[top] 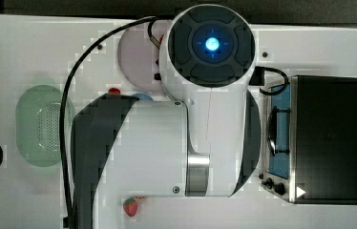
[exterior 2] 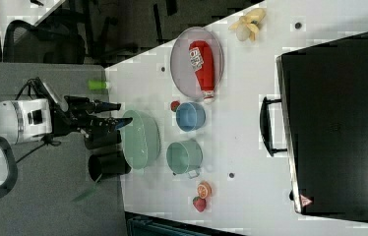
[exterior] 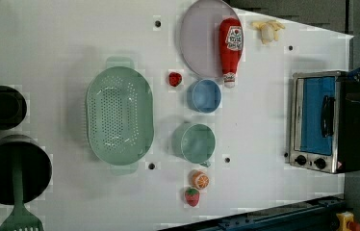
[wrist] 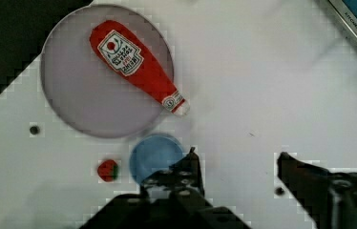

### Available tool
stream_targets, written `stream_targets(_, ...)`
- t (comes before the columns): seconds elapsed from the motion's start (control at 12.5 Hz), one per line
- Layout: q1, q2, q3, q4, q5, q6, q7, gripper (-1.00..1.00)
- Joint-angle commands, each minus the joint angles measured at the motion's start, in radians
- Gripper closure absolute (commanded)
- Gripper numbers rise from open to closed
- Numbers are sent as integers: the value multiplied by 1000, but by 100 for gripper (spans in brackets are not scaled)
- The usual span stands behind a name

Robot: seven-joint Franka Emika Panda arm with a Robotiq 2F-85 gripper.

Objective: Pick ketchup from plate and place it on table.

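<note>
The ketchup (wrist: 133, 64) is a red squeeze bottle with a white label. It lies flat on the pale mauve plate (wrist: 86, 105), and its capped end pokes over the plate's rim toward the blue bowl (wrist: 155, 157). My gripper (wrist: 236, 155) is open, with nothing between its dark fingers, and it hangs above the white table (wrist: 272, 81), apart from the bottle. The left view has the ketchup (exterior: 231, 48) on the plate (exterior: 197, 33) at the far side. In the right view the gripper (exterior 2: 118, 114) stands open well to the right view's left of the ketchup (exterior 2: 202, 61).
A small strawberry (exterior: 175, 79), blue bowl (exterior: 204, 95), green cup (exterior: 195, 143) and green colander (exterior: 119, 114) sit near the plate. A toaster oven (exterior: 320, 120) stands at the left view's right, a banana (exterior: 267, 30) beside the plate. An orange slice (exterior: 199, 179) and another strawberry (exterior: 192, 196) lie near the table's edge.
</note>
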Motion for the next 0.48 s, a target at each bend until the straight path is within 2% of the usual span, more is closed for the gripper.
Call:
stream_targets(0.08,-69,-137,51,-104,5,-97,58,-58)
stream_targets(0.24,-67,-125,52,-104,5,-81,51,-99)
stream_targets(0.48,-63,-76,55,-103,5,-34,32,-100)
